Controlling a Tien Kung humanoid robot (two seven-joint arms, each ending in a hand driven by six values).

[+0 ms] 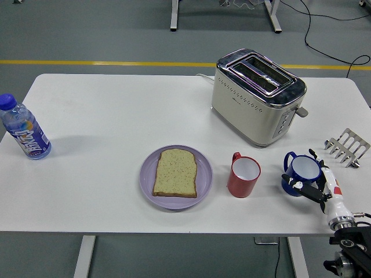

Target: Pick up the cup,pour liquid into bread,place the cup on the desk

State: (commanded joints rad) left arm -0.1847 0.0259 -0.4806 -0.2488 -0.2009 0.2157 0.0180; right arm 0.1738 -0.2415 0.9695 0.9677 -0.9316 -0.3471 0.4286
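Observation:
A slice of bread (175,172) lies on a purple plate (146,179) near the table's front middle. To its right a red cup (243,177) stands upright, and further right a blue cup (300,174) also stands upright on the table. My right hand (316,184) reaches in from the lower right corner and sits against the blue cup's right side. Its fingers (299,186) are spread loosely around the cup's near and far edges without gripping it. The left arm does not show.
A cream and chrome toaster (258,95) stands behind the cups. A metal toast rack (346,147) sits by the right edge. A blue-capped bottle (24,134) stands at the far left. The table's front edge runs close below the plate.

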